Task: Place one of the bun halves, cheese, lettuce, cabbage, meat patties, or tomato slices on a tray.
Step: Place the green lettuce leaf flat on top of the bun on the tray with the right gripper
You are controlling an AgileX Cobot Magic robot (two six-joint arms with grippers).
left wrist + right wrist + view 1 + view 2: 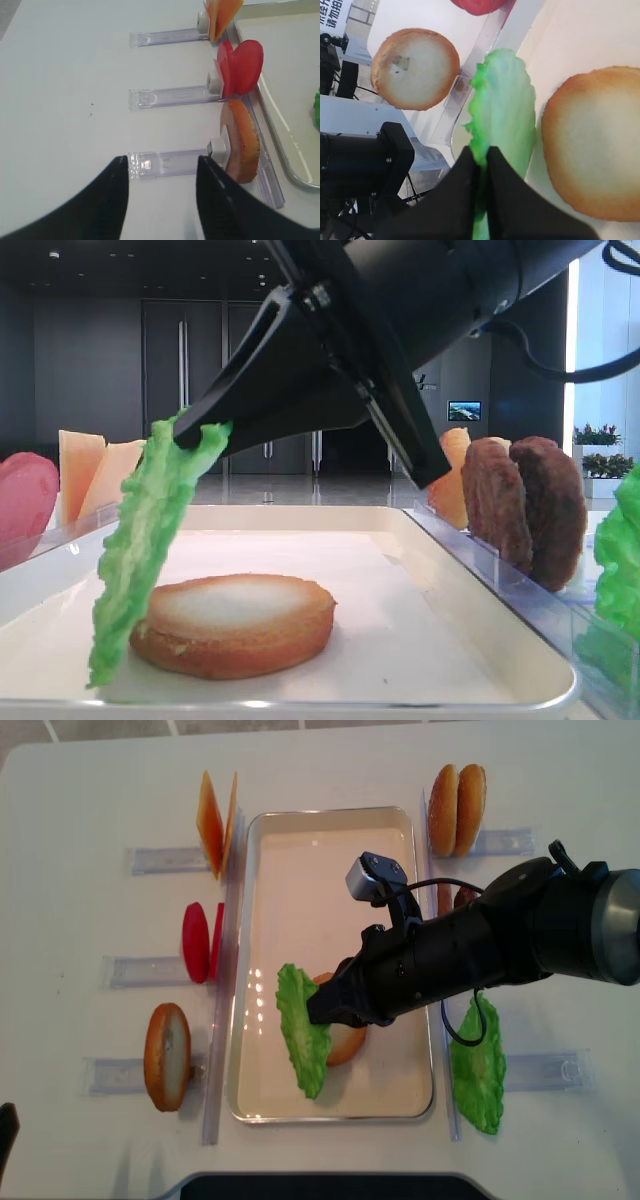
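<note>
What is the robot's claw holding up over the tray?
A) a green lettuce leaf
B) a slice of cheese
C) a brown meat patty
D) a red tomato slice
A: the right gripper is pinched shut on the lettuce, which hangs down beside the bun half lying flat on the tray.

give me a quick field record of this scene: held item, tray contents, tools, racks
held item: lettuce pinched at its top edge by the right tool, hanging over the tray
tray: one bun half lying flat, pale face up
lettuce vs bun: leaf hangs beside the bun; contact unclear
left tool: open, empty, over bare table by a clear rack
left racks: cheese, tomato slices, bun half on edge
right racks: bun halves, meat patties, spare lettuce leaf
</note>
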